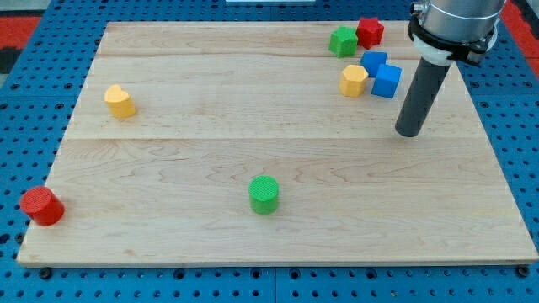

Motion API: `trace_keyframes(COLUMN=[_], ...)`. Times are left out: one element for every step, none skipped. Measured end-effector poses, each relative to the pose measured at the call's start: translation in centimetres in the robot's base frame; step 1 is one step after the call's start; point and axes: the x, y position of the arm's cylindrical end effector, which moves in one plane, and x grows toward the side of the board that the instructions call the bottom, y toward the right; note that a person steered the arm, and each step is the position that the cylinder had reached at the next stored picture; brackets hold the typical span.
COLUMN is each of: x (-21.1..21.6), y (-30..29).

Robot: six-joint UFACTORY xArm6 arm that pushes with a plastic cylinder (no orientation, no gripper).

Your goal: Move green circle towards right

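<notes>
My tip [410, 132] beside blue blocks [381, 74], green circle [264, 194] well apart

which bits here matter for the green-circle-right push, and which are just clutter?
In play:
- green circle, near the view's bottom centre
- my tip, far off to the view's upper right of it

Clutter:
- red cylinder, bottom-left corner
- yellow block, left side
- top-right cluster: green block, red block, two blue blocks, yellow block

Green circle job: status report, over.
My tip at view's right, far from green circle. Circle low centre, untouched. Path rightward clear; blue blocks sit above it.
</notes>
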Motion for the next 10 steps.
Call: trace_keyframes(x=[4.5, 16.3, 18.3, 13.6, 7.8, 5.3, 6.9, 7.7, 4.6, 4.2], y=[-1.2, -6.8, -14.3, -20.1, -23.6, -21.7, -26.6, -25.5, -17.8, -13.6])
